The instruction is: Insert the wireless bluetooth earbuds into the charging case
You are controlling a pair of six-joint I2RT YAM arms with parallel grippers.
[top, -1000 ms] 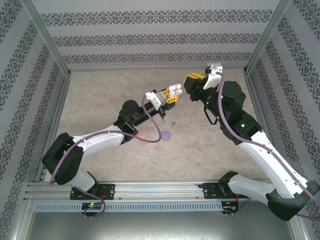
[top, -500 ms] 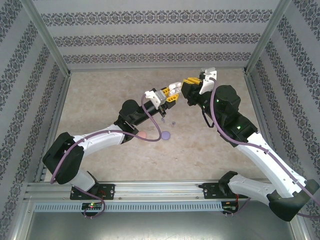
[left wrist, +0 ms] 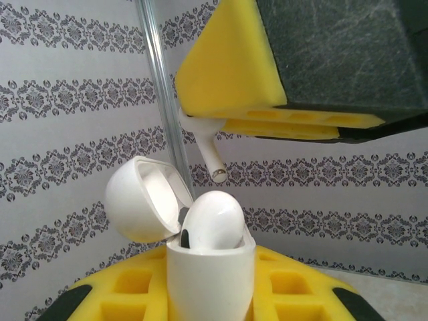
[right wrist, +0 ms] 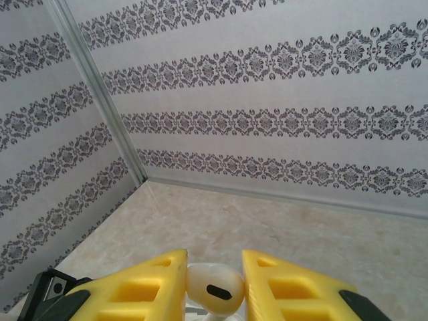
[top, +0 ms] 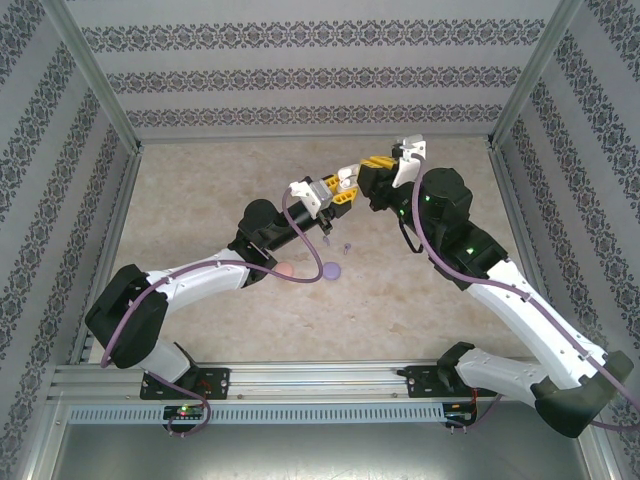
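Left arm (top: 190,272), right arm (top: 520,300): white shells, black joints
Purple cables (top: 443,248); yellow gridded pads on left claw (top: 342,190), right claw (right wrist: 214,284).

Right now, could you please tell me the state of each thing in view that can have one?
White plastic charging case: held upright, lid open, one rounded white bud seated inside.
White stemmed earbud: pinched above the case, stem down, not yet inserted.
Left gripper: shut on the case.
Right gripper: shut on the stemmed earbud.
Round purple disc: lying on the table, too small to tell open or shut.
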